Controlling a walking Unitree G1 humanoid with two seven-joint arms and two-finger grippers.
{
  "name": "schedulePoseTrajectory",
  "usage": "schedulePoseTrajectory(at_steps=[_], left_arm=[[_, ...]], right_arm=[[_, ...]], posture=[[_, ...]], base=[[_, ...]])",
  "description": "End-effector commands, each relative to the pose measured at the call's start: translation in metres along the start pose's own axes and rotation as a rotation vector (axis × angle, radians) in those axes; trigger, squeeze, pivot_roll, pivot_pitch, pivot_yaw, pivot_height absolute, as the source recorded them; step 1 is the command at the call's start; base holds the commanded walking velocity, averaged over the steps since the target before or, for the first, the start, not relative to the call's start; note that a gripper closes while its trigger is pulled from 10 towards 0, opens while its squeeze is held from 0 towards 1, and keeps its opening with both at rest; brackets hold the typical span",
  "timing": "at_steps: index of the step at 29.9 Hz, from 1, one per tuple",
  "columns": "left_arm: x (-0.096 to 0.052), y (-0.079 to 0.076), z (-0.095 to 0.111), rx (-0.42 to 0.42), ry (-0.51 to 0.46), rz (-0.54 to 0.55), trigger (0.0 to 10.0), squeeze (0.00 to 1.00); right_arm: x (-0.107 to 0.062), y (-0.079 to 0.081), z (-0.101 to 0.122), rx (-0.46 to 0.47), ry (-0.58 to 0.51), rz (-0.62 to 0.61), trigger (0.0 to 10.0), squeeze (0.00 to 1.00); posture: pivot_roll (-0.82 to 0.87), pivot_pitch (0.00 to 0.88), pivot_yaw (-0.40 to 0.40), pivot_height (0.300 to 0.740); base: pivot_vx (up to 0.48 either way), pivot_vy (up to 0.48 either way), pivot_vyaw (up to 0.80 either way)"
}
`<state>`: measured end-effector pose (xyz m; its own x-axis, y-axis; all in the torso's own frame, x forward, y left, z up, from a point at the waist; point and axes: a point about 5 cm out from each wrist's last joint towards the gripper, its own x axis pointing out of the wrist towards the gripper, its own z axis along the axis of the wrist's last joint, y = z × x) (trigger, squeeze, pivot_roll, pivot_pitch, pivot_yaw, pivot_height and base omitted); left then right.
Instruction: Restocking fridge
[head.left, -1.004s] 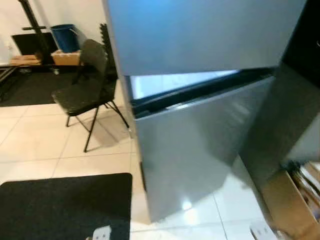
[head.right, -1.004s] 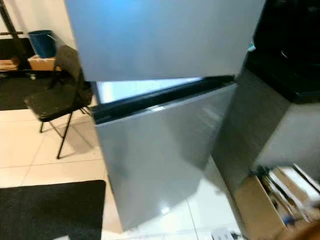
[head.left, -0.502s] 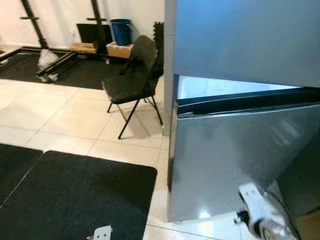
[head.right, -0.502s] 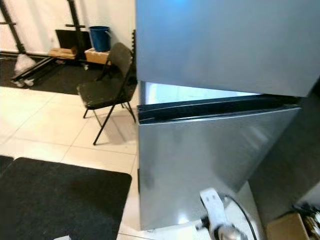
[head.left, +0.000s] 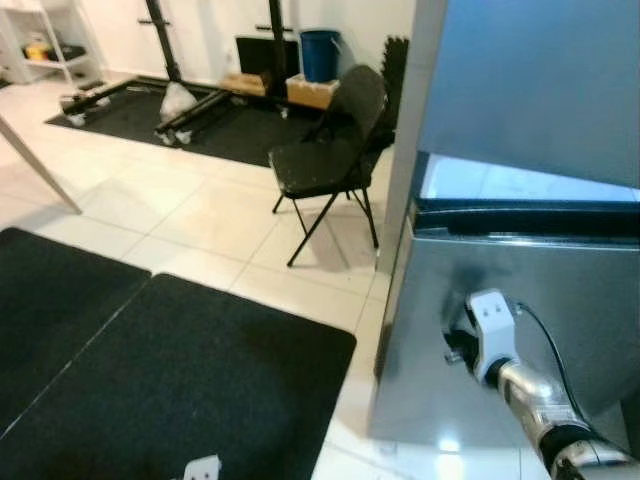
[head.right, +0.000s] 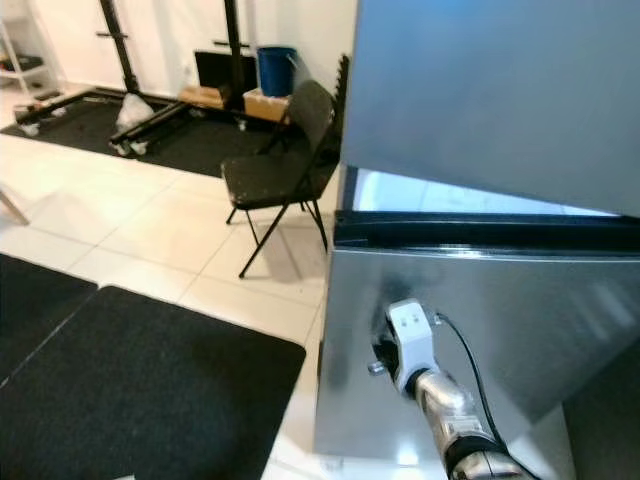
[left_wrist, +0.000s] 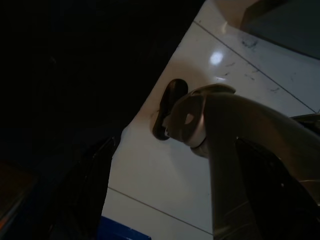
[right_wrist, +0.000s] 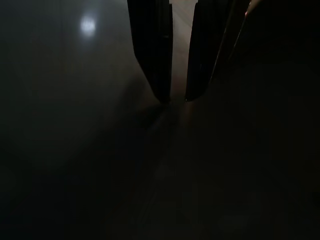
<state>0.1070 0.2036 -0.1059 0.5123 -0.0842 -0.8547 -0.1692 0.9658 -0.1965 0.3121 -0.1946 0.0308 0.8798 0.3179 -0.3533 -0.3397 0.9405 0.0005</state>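
A tall steel fridge fills the right side, its upper door (head.left: 540, 80) above a lower door (head.left: 560, 290), with a bright gap between them. My right arm, with a white wrist piece (head.left: 490, 315), reaches up to the lower door's left part. In the right wrist view the right gripper (right_wrist: 175, 99) points its two black fingers (right_wrist: 152, 50) at the dark steel, close together with nothing between them. In the dark left wrist view, the left gripper (left_wrist: 175, 200) hangs low over pale floor tiles, its fingers spread wide.
A black folding chair (head.left: 325, 165) stands just left of the fridge. Black mats (head.left: 170, 380) cover the floor at the near left. At the back are a blue bin (head.left: 320, 55), boxes and a black rack. A table leg (head.left: 40, 165) slants at the far left.
The camera has swung, so the fridge sits further right and more floor shows. My right arm has risen further into view, up to the lower door.
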Motion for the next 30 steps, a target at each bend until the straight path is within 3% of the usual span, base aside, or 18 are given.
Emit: schedulePoseTrajectory(at_steps=[1, 4, 5, 7, 9, 11, 15, 18, 26, 28, 30], left_arm=[[0.001, -0.004, -0.001, 0.007, 0.009, -0.012, 10.0, 0.00], [0.001, -0.004, -0.003, 0.009, 0.012, -0.012, 10.0, 0.00], [0.000, -0.004, -0.005, 0.009, 0.016, -0.012, 10.0, 0.00], [0.000, -0.003, -0.006, 0.009, 0.017, -0.012, 10.0, 0.00], [-0.002, -0.003, -0.009, 0.006, 0.022, -0.010, 10.0, 0.00], [-0.002, -0.002, -0.011, 0.004, 0.023, -0.009, 10.0, 0.00], [-0.004, 0.001, -0.014, -0.005, 0.023, 0.001, 10.0, 0.00], [-0.005, 0.002, -0.015, -0.010, 0.023, 0.006, 10.0, 0.00], [-0.006, 0.002, -0.020, -0.017, 0.026, 0.008, 10.0, 0.00], [-0.006, 0.002, -0.019, -0.015, 0.026, 0.004, 10.0, 0.00], [-0.005, 0.002, -0.017, -0.011, 0.025, 0.001, 10.0, 0.00]], right_arm=[[0.003, -0.004, 0.018, -0.015, -0.078, -0.004, 10.0, 0.00], [0.007, -0.005, 0.032, -0.031, -0.129, 0.003, 10.0, 0.00], [0.011, -0.005, 0.049, -0.061, -0.188, -0.014, 10.0, 0.00], [0.012, -0.006, 0.055, -0.069, -0.205, -0.020, 10.0, 0.00], [0.018, -0.007, 0.080, -0.116, -0.259, -0.065, 10.0, 0.00], [0.020, -0.008, 0.087, -0.131, -0.273, -0.081, 10.0, 0.00], [0.027, -0.009, 0.124, -0.187, -0.334, -0.144, 10.0, 0.00], [0.029, -0.009, 0.133, -0.208, -0.338, -0.164, 10.0, 0.00], [0.033, 0.005, 0.102, -0.196, -0.222, -0.049, 10.0, 0.00], [0.024, 0.021, 0.036, -0.210, -0.010, 0.097, 10.0, 0.00], [0.010, 0.026, -0.009, -0.209, 0.141, 0.147, 10.0, 0.00]], posture=[[-0.08, 0.000, -0.042, 0.740], [-0.08, 0.000, -0.043, 0.740], [-0.08, 0.000, -0.044, 0.740], [-0.08, 0.000, -0.044, 0.740], [-0.06, 0.000, -0.053, 0.740], [-0.06, 0.000, -0.053, 0.740], [-0.04, 0.000, -0.064, 0.740], [-0.03, 0.000, -0.068, 0.740], [-0.03, 0.000, -0.069, 0.740], [-0.05, 0.000, -0.061, 0.740], [-0.06, 0.000, -0.056, 0.740]], base=[[0.000, 0.000, 0.00], [0.000, 0.000, 0.00], [0.000, 0.000, 0.00], [0.000, 0.000, 0.00], [0.000, 0.000, 0.00], [0.000, 0.000, 0.00], [0.000, 0.000, 0.00], [0.000, 0.000, 0.00], [0.000, 0.000, 0.00], [0.000, 0.000, 0.00], [0.000, 0.000, 0.00]])
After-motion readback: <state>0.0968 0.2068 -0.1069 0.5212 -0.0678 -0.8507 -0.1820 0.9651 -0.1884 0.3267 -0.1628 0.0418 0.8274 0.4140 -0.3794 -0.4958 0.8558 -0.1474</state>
